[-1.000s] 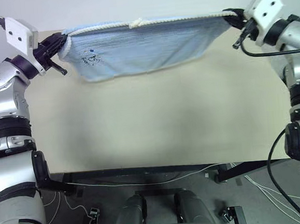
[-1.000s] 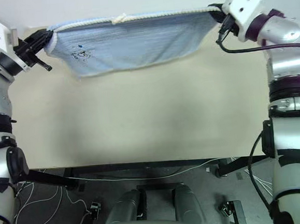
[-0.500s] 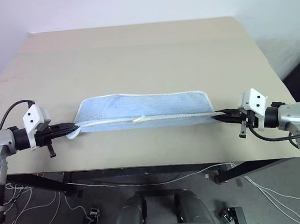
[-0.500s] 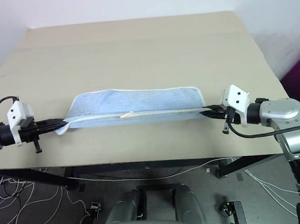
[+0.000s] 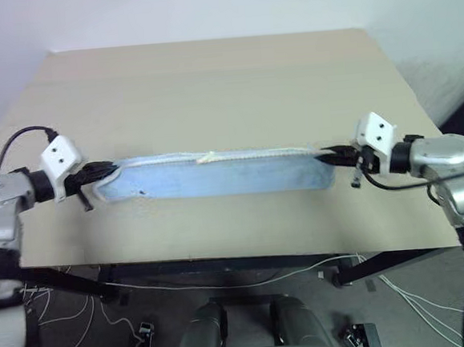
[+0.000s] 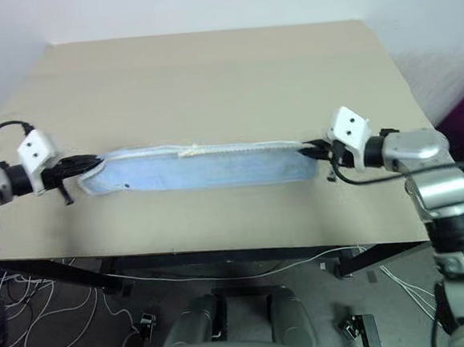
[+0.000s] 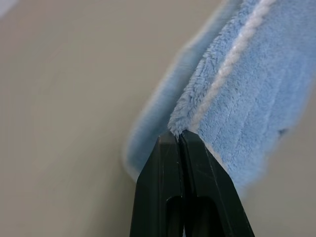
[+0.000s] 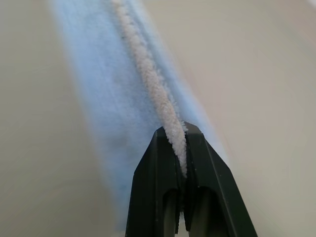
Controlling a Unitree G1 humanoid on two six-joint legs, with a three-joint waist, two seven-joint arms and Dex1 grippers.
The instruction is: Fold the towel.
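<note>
Towel (image 5: 216,175) is lying stretched in a long strip across the table (image 5: 208,79), nearer its front edge. Left gripper (image 5: 102,172) is pinching one end corner w/ fingers pressed together; right gripper (image 5: 331,157) is nipping the white edging at the other end. It's looking soft, light, floppy terry, prob. sagging if slackened, so corners and stitched edge are offering the best hold.

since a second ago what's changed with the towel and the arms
Both arms came down, carrying the towel from hanging stretched in the air onto the table, where it lies as a long narrow band. Nothing was let go: the left gripper and right gripper stay shut on the towel's two ends.
</note>
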